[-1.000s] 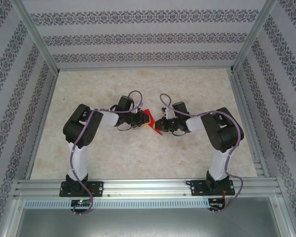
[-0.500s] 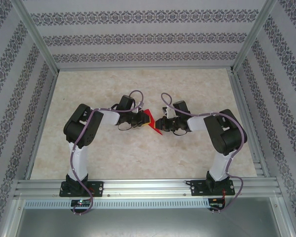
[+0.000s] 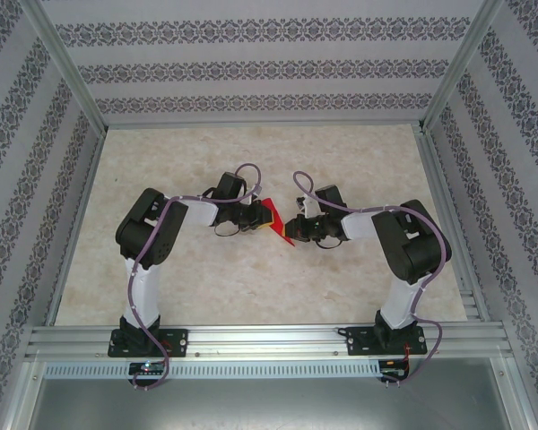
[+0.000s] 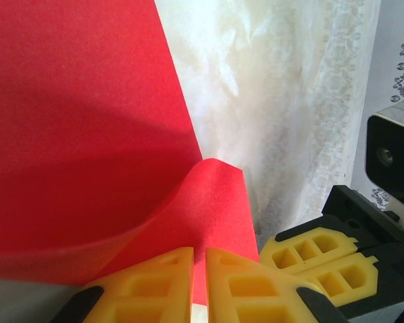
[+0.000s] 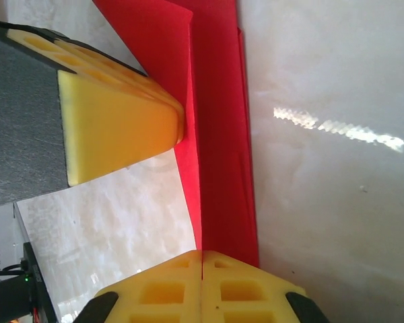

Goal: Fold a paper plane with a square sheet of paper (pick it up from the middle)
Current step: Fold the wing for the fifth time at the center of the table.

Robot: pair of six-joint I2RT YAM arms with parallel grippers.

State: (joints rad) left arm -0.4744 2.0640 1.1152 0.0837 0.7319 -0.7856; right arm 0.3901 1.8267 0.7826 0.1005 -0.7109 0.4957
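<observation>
Lying over the pale marbled worktop (image 3: pixel 251 287), the bright red, partly folded paper sheet (image 3: pixel 274 218) is sitting between the left end effector (image 4: pixel 198 286) and the right end effector (image 5: pixel 202 282), the left with jaws partly open, the right pinching its edge with jaws pressed together; an even pull is what the crease is needing.

Left end effector (image 4: pixel 198 259) partly open, right end effector (image 5: pixel 201 259) closed

Folded paper (image 3: pixel 271 215): bright red, plain, no print. Table (image 3: pixel 251 152): cream with faint marbled mottling. Walls (image 3: pixel 251 67): pale, with bands of grey-purple floral ornament (they read as stripes). Left gripper (image 4: pixel 198 254) and right gripper (image 5: pixel 202 256): yellow fingers, black mounts. Left arm (image 3: pixel 148 233) and right arm (image 3: pixel 408 242): black joints, white links. Cables (image 3: pixel 247 168): purple.
</observation>
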